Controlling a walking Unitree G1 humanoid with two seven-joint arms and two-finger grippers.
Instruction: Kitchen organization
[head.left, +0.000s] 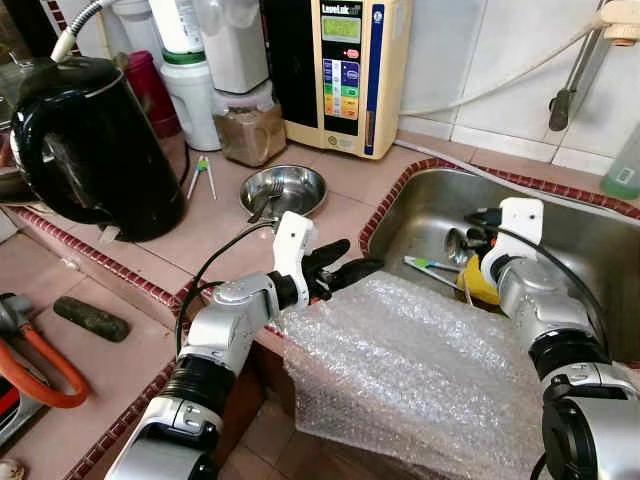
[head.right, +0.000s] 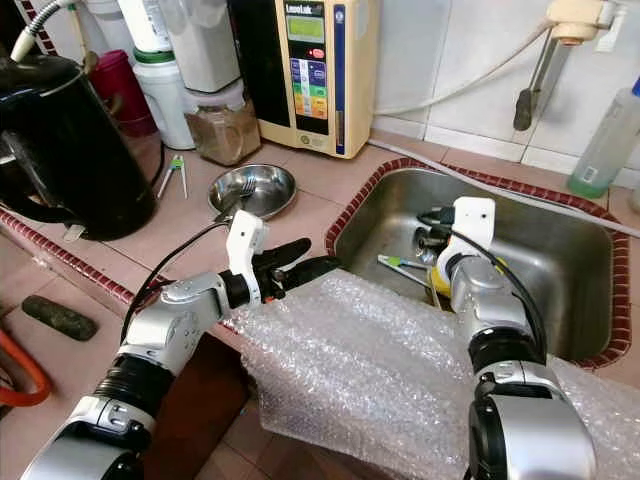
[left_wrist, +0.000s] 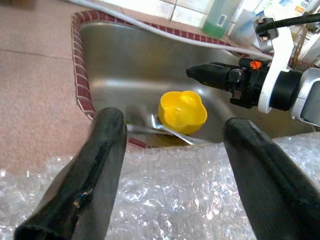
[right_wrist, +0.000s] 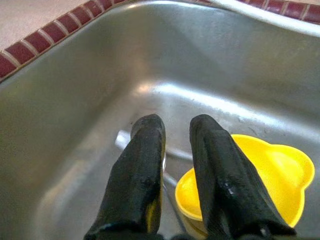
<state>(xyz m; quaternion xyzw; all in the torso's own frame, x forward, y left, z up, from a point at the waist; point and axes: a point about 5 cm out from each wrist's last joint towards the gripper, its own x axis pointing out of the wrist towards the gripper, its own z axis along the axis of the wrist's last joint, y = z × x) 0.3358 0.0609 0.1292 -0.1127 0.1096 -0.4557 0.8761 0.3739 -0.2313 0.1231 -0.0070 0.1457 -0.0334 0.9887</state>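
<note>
Risk: right claw (right_wrist: 172, 135), fingers nearly together and empty in sink (head.left: 590, 250) beside yellow cup (left_wrist: 182, 111), may knock it; left claw (head.left: 345, 262), wide, could snag bubble wrap (head.left: 420, 360).

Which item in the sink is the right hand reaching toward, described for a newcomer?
Find the steel sink set in the red-tiled counter. On its floor, beside a metal utensil, sits a small yellow cup just under the right hand. Its bright yellow colour and lobed, flower-like rim set it apart.
</note>
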